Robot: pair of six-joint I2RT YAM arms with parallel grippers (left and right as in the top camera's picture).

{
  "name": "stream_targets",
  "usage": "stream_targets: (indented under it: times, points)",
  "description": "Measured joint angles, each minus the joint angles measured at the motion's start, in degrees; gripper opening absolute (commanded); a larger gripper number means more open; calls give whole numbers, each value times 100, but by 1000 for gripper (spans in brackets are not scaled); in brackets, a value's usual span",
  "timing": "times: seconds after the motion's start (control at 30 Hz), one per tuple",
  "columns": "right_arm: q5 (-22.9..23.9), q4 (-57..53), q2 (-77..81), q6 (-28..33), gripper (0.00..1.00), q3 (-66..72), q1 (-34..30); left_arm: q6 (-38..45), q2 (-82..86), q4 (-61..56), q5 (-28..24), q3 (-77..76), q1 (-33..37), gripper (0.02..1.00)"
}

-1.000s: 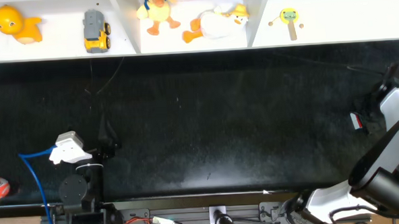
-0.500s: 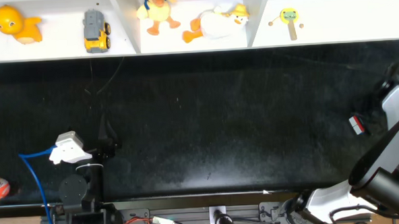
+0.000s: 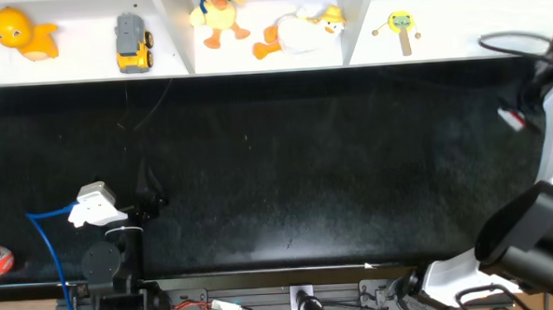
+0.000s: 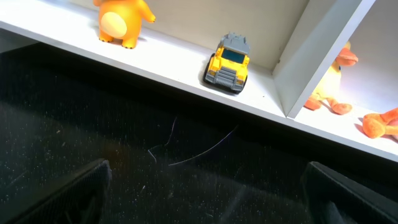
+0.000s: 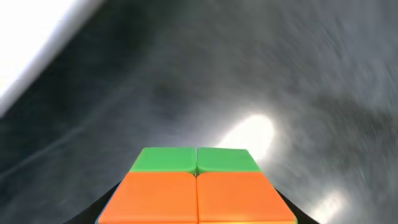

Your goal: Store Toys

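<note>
The right gripper (image 5: 196,213) is clamped on a two-by-two puzzle cube (image 5: 196,183), green face ahead and orange face up, dark fingers pressed against its sides. The cube hangs above the black table (image 3: 315,172) at its right end, near the white shelf (image 3: 254,64). The left gripper (image 4: 208,186) is held up over the table's left with its fingers (image 4: 68,196) spread wide and nothing between them, facing the shelf where a yellow truck (image 4: 229,61) stands between an orange duck toy (image 4: 121,22) and a plush duck (image 4: 333,87).
</note>
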State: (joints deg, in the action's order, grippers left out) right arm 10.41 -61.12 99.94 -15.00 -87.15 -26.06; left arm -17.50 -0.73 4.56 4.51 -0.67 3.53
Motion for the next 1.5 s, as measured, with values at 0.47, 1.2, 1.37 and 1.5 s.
stream_targets:
  times: [0.47,1.2,1.37,1.5]
  points:
    - [-1187,1974,-2282,1982,49,1808,236,2,0,-2,0,0,0,998]
    - [-2503,8502,-673,3117,47,3873,205,2,0,0,2,0,0,998]
    - [-2566,9254,-254,3139,47,3875,125,2,0,0,0,0,0,998]
    - [-2568,9796,7,3112,47,3875,42,2,0,0,0,0,0,998]
